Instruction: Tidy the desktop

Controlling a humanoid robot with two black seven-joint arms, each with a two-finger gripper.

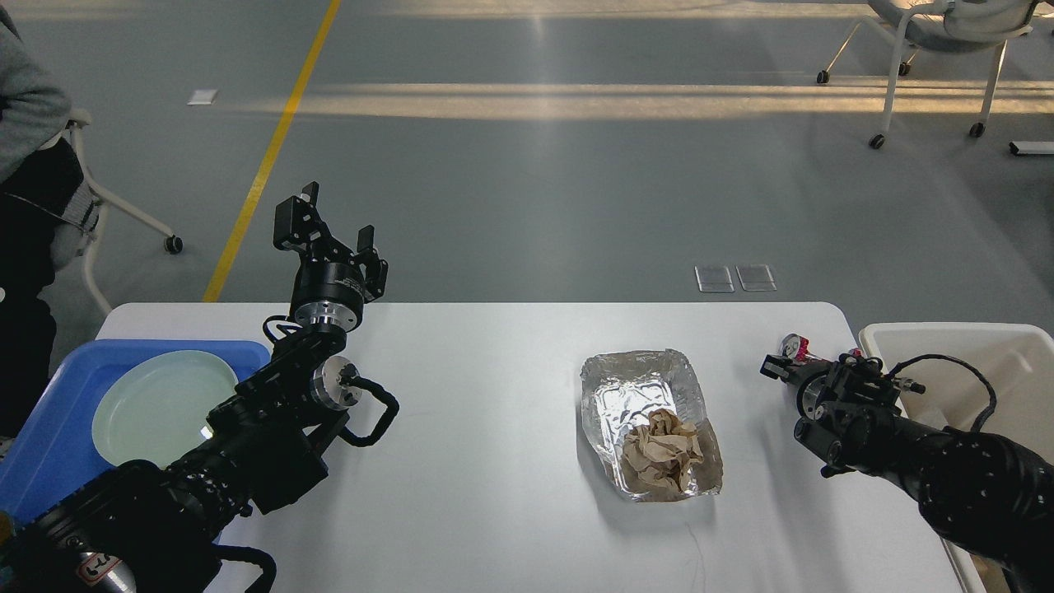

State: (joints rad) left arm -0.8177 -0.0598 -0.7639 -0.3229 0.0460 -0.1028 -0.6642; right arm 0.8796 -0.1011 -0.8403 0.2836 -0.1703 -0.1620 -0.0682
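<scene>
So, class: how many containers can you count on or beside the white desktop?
3: a blue tray at the desktop's left edge, a foil tray right of centre, an off-white bin at the right edge.

You see a white desk (494, 461), a blue tray (49, 428) with a pale green plate (156, 403), silver foil container (634, 391) holding brown crumpled paper (661, 449), and black arms.

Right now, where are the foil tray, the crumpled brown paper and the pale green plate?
foil tray (630, 387): head view, bare shiny floor at its far end.
crumpled brown paper (661, 449): head view, middle of the wad.
pale green plate (156, 403): head view, centre of its face.
</scene>
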